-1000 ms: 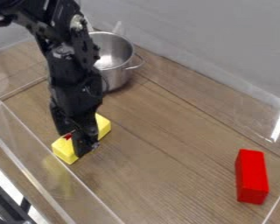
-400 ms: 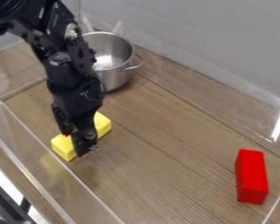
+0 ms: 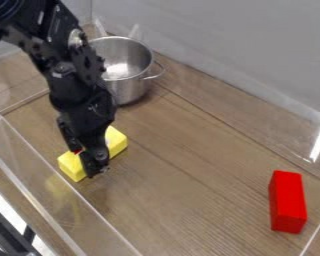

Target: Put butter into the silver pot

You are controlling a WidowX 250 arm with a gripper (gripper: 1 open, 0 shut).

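While the black arm reaches down from the upper left, its gripper (image 3: 92, 160) sits right on top of the butter (image 3: 93, 156), a small yellow block lying on the wooden table (image 3: 203, 150) near the front left. The dark fingers (image 3: 100, 160) come down over the middle of the block, and yellow shows on both sides of them: a lighter end toward the back right and a longer end toward the front left. A small spot of red shows at the base of the fingers against the block. From this angle the gripper body hides the fingertips, so it is not possible to tell whether the jaws are pressed against the butter's sides or standing slightly apart from it; they are down at the block and look to be touching it. The butter appears to rest flat on the table, its underside meeting the wood.

Behind the arm, toward the back left, stands the silver pot (image 3: 133, 70), upright, one small handle facing right. It stands apart from the butter. A red block (image 3: 287, 199) lies far off at the front right.
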